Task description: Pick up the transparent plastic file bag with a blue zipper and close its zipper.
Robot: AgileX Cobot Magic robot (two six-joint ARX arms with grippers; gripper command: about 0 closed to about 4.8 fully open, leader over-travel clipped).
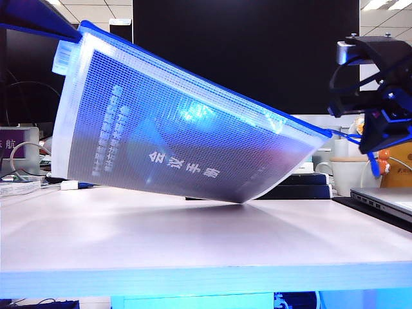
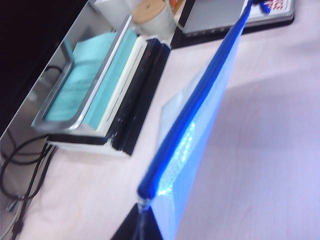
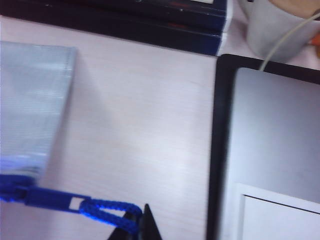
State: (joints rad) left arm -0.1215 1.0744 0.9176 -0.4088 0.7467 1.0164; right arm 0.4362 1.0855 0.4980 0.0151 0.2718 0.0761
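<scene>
The transparent plastic file bag (image 1: 174, 129) hangs tilted above the table, stretched between both grippers, its lowest corner just over the tabletop. Its blue zipper (image 1: 212, 80) runs along the upper edge. My left gripper (image 1: 72, 35) is shut on the bag's upper left end; the left wrist view shows its tips (image 2: 142, 220) pinching the clear tab where the zipper (image 2: 200, 95) ends. At the low right end my right gripper (image 1: 360, 136) is shut on the blue cord loop pull (image 3: 107, 210), clamped by its dark tips (image 3: 142, 225) beside the bag's corner (image 3: 30, 100).
A stack of dark books (image 1: 302, 187) and a white mug (image 1: 351, 174) stand at the back right. A laptop (image 3: 275, 140) lies under the right gripper. A black monitor (image 1: 244, 51) fills the background, and cables (image 2: 20, 170) lie at the back left.
</scene>
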